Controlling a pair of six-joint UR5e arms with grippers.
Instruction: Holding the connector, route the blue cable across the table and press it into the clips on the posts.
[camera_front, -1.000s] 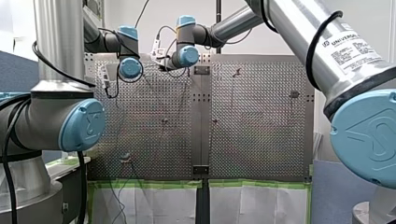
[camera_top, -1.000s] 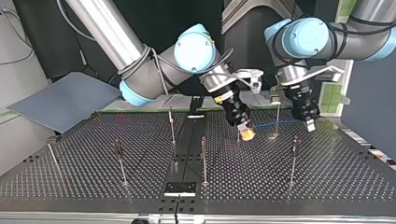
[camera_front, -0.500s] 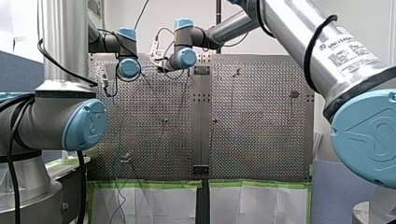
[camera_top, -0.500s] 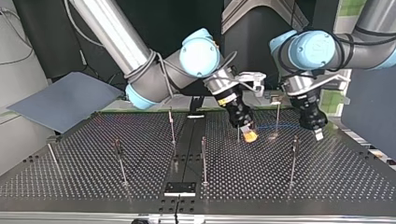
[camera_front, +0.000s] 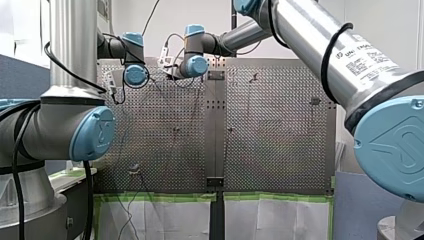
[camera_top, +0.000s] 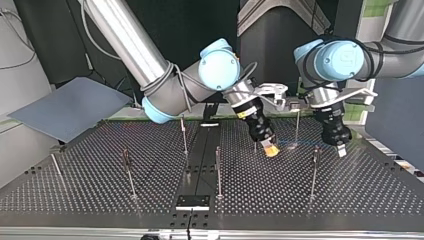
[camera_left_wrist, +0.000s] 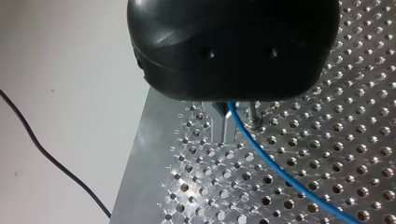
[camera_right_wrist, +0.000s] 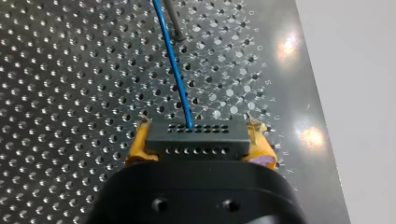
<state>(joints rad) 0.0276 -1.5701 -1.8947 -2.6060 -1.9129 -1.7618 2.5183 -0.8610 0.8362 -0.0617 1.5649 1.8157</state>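
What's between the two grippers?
Top view: a thin post between my right gripper and my left gripper; blue cable passes it in wrist views.

Blue-grey panel (camera_top: 70, 107) lay tilted at the upper left of the top view. White sheets (camera_front: 170, 220) edged with green tape (camera_front: 155, 198) spanned the front view's lower edge. A thin black wire (camera_left_wrist: 46, 156) crossed pale floor (camera_left_wrist: 70, 70).

Black connector (camera_right_wrist: 195, 137) with rows of tiny holes, clamped between yellow pads (camera_right_wrist: 138, 142); thin blue cable (camera_right_wrist: 188, 116) runs straight out, past a post (camera_right_wrist: 176, 23).
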